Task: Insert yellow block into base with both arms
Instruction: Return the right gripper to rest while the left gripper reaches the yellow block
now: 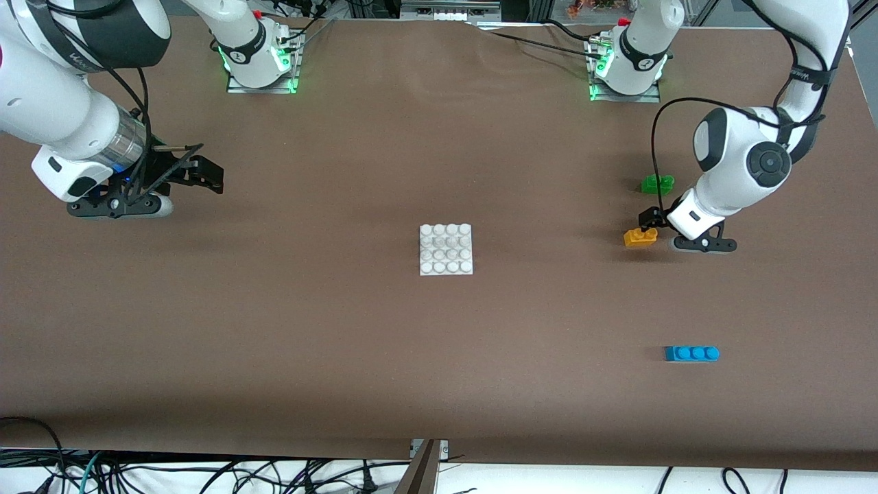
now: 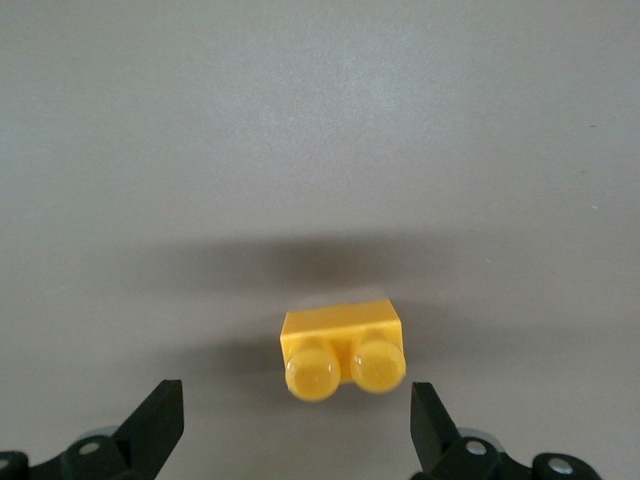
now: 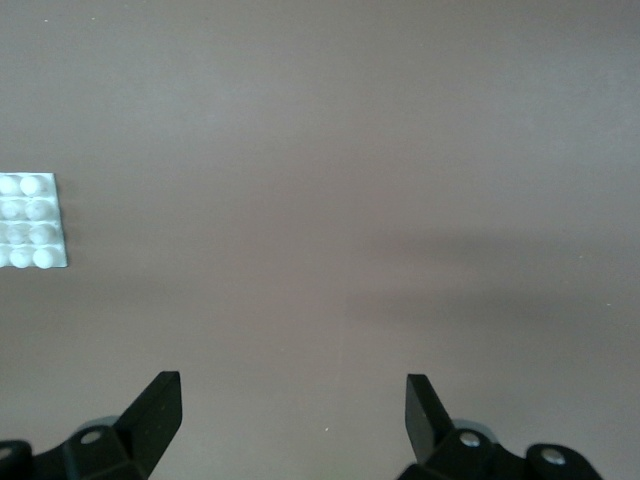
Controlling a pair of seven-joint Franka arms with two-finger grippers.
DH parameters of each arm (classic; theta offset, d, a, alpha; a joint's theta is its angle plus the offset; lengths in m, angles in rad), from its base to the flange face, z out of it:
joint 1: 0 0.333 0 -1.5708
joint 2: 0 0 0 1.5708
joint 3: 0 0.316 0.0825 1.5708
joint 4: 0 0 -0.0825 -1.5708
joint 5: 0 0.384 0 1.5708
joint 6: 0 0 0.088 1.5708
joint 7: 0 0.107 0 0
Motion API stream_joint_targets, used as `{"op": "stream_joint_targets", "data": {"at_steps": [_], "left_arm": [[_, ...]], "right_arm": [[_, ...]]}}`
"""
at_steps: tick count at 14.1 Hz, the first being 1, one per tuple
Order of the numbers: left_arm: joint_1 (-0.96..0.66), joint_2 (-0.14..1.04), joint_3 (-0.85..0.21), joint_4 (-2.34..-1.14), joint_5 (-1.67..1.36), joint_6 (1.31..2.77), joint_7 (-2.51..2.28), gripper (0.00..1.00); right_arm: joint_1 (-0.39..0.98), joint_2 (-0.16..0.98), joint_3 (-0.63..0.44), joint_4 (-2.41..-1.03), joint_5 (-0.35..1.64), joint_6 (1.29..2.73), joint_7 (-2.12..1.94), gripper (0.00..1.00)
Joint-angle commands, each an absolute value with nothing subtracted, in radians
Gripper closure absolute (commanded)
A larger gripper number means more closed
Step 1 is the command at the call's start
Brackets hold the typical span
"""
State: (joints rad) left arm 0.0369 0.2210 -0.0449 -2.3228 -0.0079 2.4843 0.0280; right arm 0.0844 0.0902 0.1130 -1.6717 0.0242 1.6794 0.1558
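Both grippers' fingers gape empty above brown table cloth (image 1: 274, 329): left gripper (image 1: 648, 225) over yellow block (image 1: 640, 237), right gripper (image 1: 206, 173) waiting.

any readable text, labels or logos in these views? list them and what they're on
None fully readable.
Black band on the right arm: white lettering, only "W" legible.
Black band on the left arm: white lettering, too small to read.
Yellow block, base: no markings.
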Motion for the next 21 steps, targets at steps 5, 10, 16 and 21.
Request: {"op": "stream_joint_targets", "data": {"at_steps": [5, 10, 16, 21], "left_arm": [[0.028, 0.261, -0.067, -2.352, -0.021, 2.592, -0.035, 0.00], [0.028, 0.288, -0.067, -2.352, -0.021, 2.595, -0.035, 0.00], [0.028, 0.296, -0.067, -2.350, -0.021, 2.595, -0.035, 0.00], [0.028, 0.290, -0.067, -2.349, -0.021, 2.595, -0.035, 0.15]], "right_arm": [[0.074, 0.071, 0.121, -1.674, 0.006, 1.671, 0.149, 0.01], [0.075, 0.067, 0.114, -1.666, 0.005, 1.661, 0.149, 0.01], [0.075, 0.067, 0.100, -1.654, -0.006, 1.660, 0.147, 0.01], [0.080, 0.083, 0.103, -1.632, -0.060, 1.612, 0.080, 0.01]]}}
